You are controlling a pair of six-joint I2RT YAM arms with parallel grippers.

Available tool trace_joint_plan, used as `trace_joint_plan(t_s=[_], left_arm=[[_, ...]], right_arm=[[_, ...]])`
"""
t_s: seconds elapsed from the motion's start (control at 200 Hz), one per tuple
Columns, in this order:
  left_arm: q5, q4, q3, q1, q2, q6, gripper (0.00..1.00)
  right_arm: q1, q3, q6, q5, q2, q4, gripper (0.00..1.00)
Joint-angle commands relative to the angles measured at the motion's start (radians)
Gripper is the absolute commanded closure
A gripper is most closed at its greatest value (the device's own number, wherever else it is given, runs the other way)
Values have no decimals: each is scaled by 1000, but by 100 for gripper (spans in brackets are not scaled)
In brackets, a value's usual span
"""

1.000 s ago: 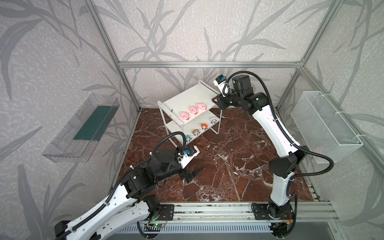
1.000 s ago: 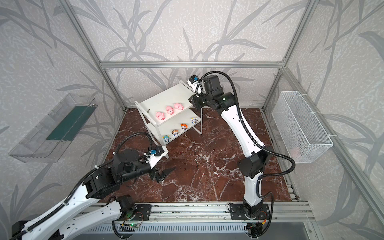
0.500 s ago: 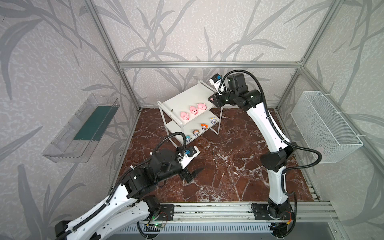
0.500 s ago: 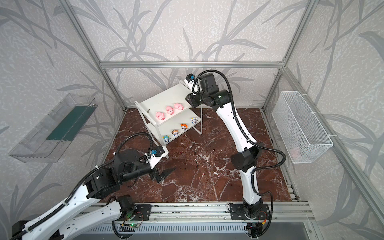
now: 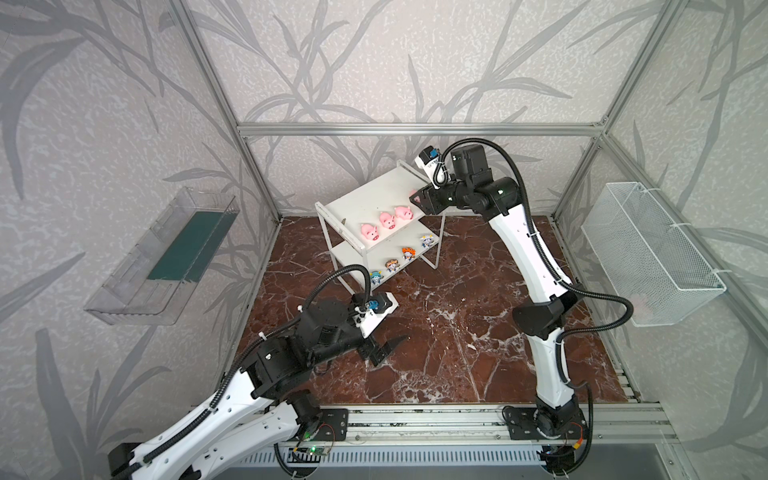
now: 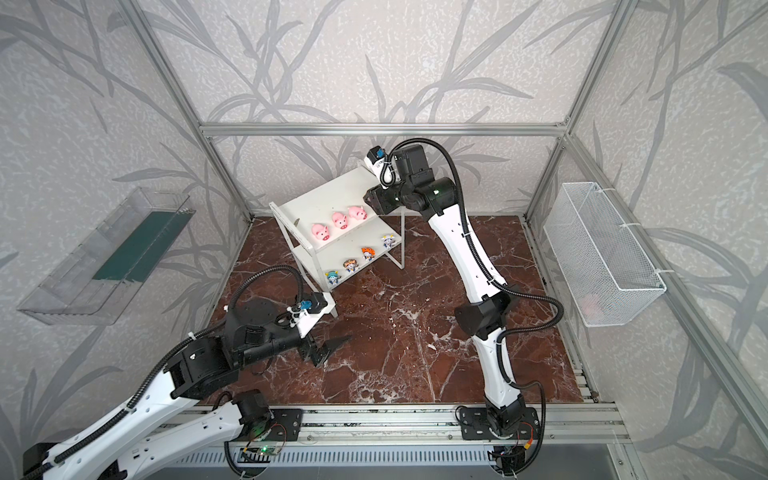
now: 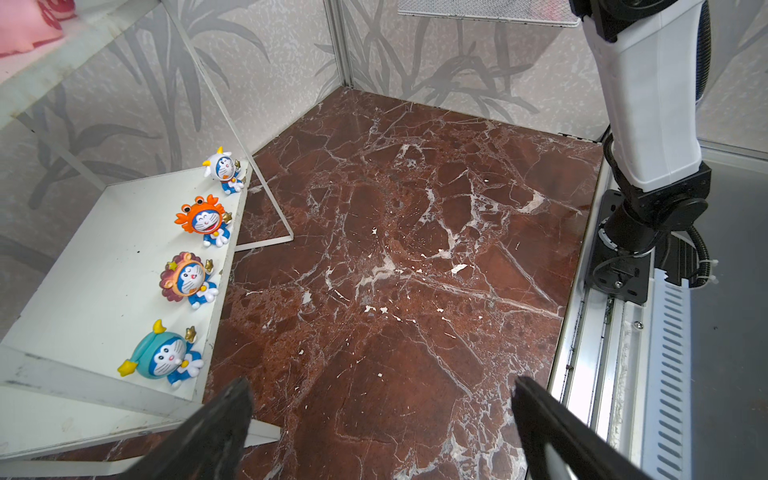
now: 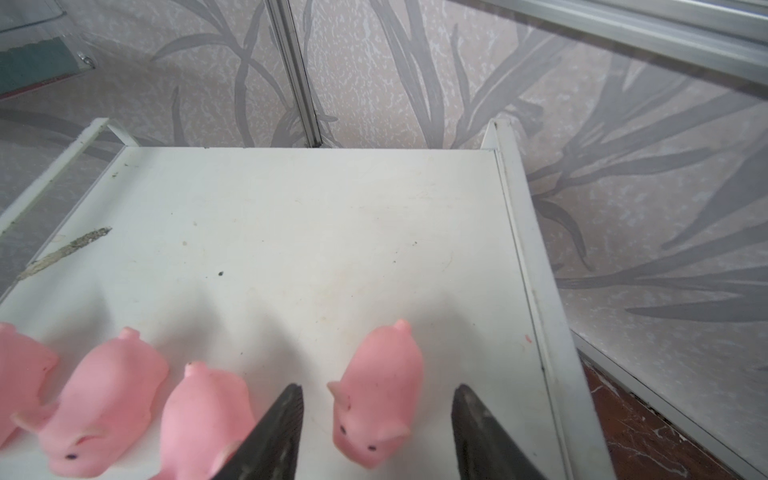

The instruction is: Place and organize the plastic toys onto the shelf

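Jaws of right gripper (image 8: 376,390) partly open, straddling small pink plastic pig (image 8: 380,374) with gaps on both sides, nothing held. Pig stands at right end of top board of white two-tier shelf (image 5: 365,199), next to three more pink pigs (image 5: 387,219) in a row. Four tiny cartoon figurines (image 7: 189,280) line lower board's near edge. Left gripper (image 7: 382,392) wide open, empty, over red-brown marble floor (image 7: 415,249), near-left of shelf.
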Motion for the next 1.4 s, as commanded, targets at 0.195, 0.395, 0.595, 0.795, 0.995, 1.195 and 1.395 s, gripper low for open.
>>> trace_joint_plan(t_s=[0.195, 0.395, 0.595, 0.795, 0.995, 1.195, 1.395], left_arm=[[-296, 67, -25, 7, -68, -5, 1], [-562, 110, -48, 7, -135, -30, 1], [-779, 65, -38, 9, -109, -117, 0], [-976, 2, -37, 76, -41, -309, 1], [-863, 4, -83, 367, 9, -434, 1], [-730, 156, -147, 634, 101, -413, 1], [-659, 271, -177, 824, 266, -447, 1]], right_arm=[[5, -26, -26, 97, -134, -37, 33], [3, -576, -16, 234, -467, 147, 25], [-32, -1313, 51, 359, -941, 566, 1], [-104, -1613, 90, 428, -1066, 611, 1], [-278, -1835, 189, 383, -1017, 743, 1], [-295, -1984, 155, 496, -926, 887, 1], [-297, -2082, 65, 618, -819, 1042, 1]])
